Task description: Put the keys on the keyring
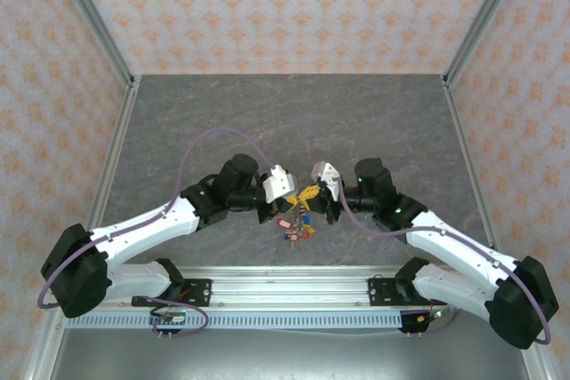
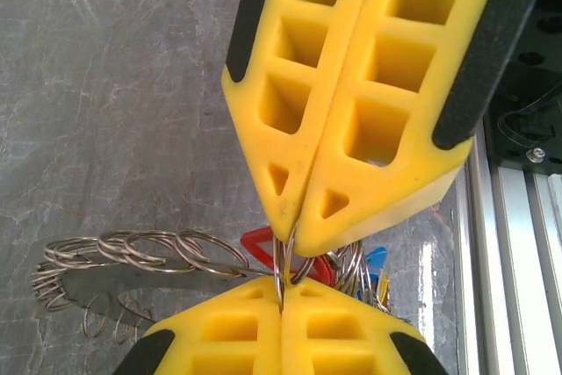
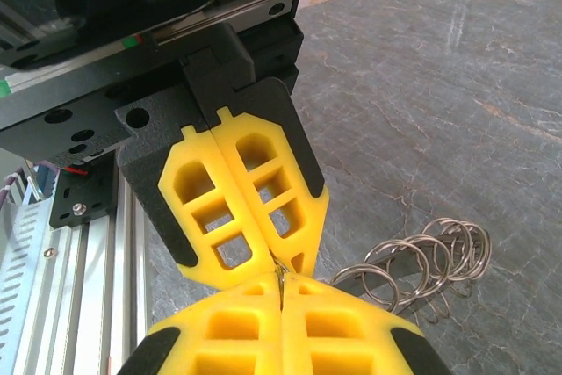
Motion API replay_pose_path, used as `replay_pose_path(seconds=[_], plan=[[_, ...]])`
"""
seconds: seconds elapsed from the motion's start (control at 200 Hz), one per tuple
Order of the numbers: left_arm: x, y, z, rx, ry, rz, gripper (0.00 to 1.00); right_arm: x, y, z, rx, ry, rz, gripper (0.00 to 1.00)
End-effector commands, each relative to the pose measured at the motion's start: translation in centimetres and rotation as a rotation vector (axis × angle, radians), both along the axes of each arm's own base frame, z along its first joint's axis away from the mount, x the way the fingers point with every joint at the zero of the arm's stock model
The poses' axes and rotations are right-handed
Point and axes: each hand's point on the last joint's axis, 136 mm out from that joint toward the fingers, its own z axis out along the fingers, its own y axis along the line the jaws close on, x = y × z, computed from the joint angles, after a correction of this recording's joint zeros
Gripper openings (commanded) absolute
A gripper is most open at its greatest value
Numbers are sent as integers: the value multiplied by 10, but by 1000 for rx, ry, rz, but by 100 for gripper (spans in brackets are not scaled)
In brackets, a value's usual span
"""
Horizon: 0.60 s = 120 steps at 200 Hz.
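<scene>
The left gripper (image 2: pixel 281 298) and right gripper (image 2: pixel 294 233) meet tip to tip at frame centre in the top view. Both jaw sets are closed on a wire loop of the keyring (image 2: pixel 176 252). Its ring chain extends toward lower left, and a red tag (image 2: pixel 323 267) and blue tag (image 2: pixel 376 259) hang at lower right.

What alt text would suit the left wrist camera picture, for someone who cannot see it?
Two shut yellow grippers meet tip to tip, the right gripper from above, the left gripper from below, both pinching a thin metal ring. A chain of linked rings trails leftward over the grey table; a red tag and a blue tag show behind.
</scene>
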Motion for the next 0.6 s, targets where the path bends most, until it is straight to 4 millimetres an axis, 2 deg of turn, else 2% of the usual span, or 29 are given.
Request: replay_pose_path(seconds=[0.0, 0.135, 0.4, 0.596], plan=[[2, -14, 34, -83, -63, -36, 0, 10, 4, 19, 28, -66, -37, 0], [1, -13, 31, -74, -61, -41, 0, 22, -1, 20, 22, -78, -116, 0], [-2, -12, 34, -80, -84, -64, 0, 39, -20, 4, -83, -45, -265, 0], [-5, -12, 29, -70, -82, -77, 0, 45, -25, 1, -89, -1, -327, 0]])
